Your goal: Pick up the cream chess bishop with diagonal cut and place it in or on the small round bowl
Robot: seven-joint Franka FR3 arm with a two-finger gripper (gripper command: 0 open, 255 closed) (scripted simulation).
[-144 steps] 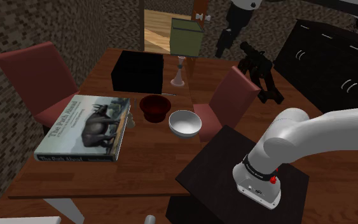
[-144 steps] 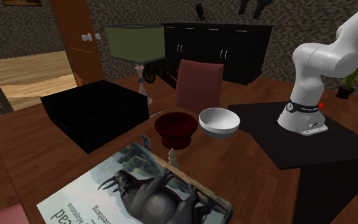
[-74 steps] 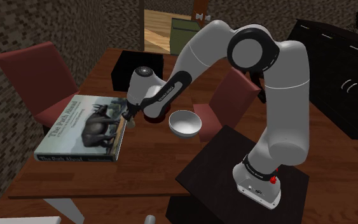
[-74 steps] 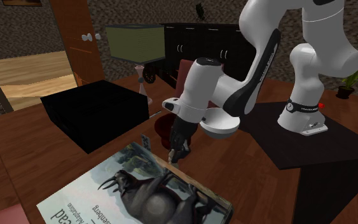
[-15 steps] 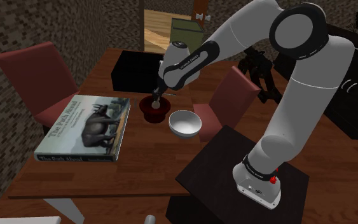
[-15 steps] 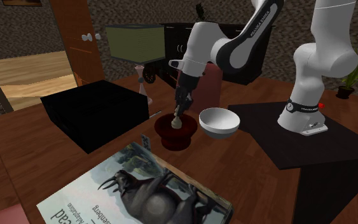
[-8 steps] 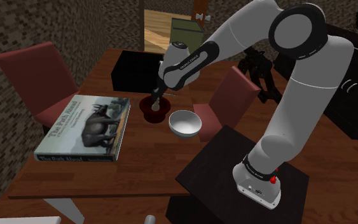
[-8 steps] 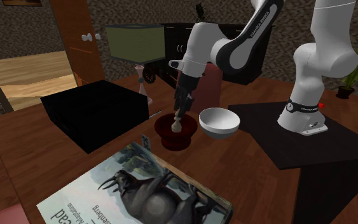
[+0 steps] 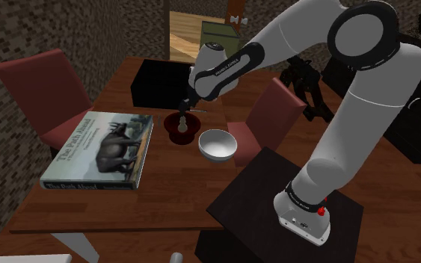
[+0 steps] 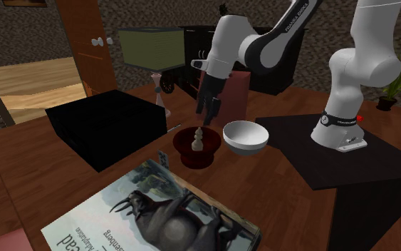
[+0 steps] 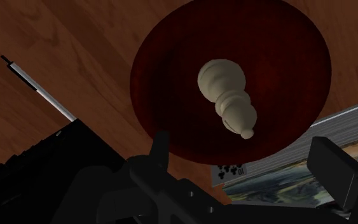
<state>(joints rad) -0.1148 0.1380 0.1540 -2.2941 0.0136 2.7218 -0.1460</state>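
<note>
The cream chess bishop (image 10: 199,139) rests inside the small dark red round bowl (image 10: 183,145) on the wooden table, and it looks upright there. In the shoulder view the bishop (image 9: 183,124) shows as a pale spot in the bowl (image 9: 180,135). My gripper (image 10: 209,110) hangs just above the bowl, open, with nothing between its fingers. The wrist view looks down on the bishop (image 11: 228,98) in the bowl (image 11: 171,63), with the gripper (image 11: 247,159) spread wide and apart from the piece.
A white bowl (image 9: 217,144) sits beside the red one, toward the stand. A large book (image 9: 100,149) lies at the shoulder view's left. A black box (image 9: 161,84), a green-shaded lamp (image 10: 152,48) and a pen (image 11: 41,95) lie behind. Red chairs (image 9: 40,90) flank the table.
The gripper has opened and let go of the bishop, which now stays in the dark red bowl. The hand has risen a little above it.
</note>
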